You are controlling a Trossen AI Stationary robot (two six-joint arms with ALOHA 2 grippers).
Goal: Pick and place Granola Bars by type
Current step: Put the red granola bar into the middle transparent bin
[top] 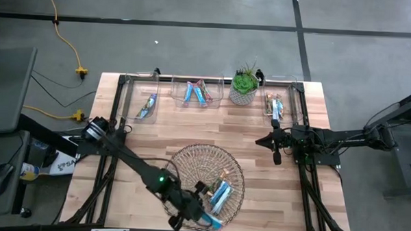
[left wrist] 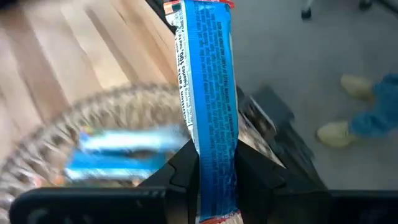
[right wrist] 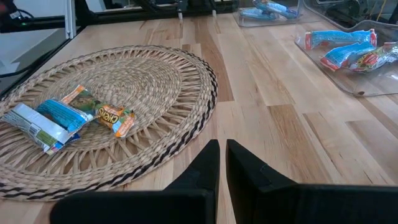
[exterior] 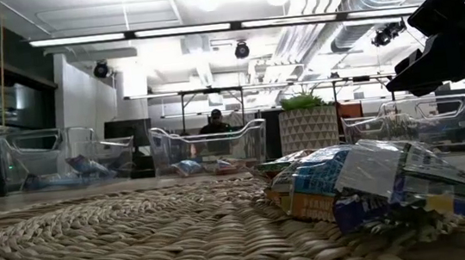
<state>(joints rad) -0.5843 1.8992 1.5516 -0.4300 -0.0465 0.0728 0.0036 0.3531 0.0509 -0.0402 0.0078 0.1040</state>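
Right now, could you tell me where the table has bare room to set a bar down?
Bare wood lies between the mat and the bins, and left of the mat below the left bin. It is crowded at the mat's near edge, where the left gripper holds a blue bar, and near the right gripper.

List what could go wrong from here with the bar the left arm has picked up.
1. The left hand pinches the blue bar near one end, so most of it sticks out; it may swing or slip in transit.
2. The bins sit across the table, so the carry is long.
3. The plant stands between two bins and could be knocked.
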